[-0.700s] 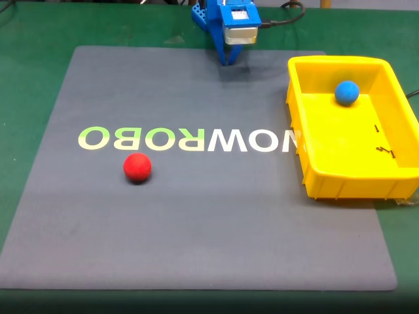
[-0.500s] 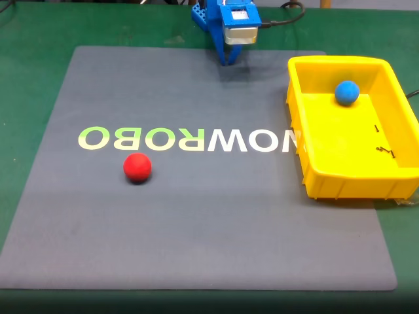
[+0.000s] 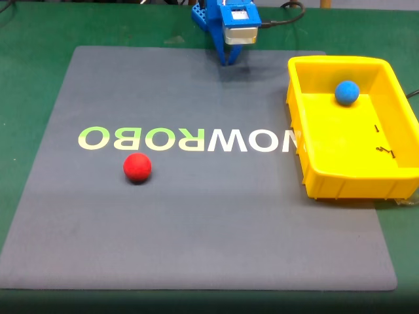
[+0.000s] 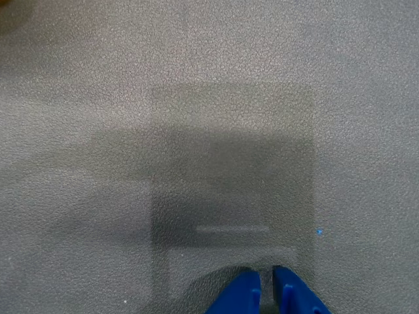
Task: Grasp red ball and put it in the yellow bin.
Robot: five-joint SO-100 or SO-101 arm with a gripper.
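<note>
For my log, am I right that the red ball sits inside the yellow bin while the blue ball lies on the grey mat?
Not quite: it is the reverse. The fixed view shows the blue ball inside the yellow bin, while the red ball lies on the grey mat.

change: none seen | red ball (image 3: 137, 167), arm (image 3: 230, 26): same positions as earlier pictures
</note>
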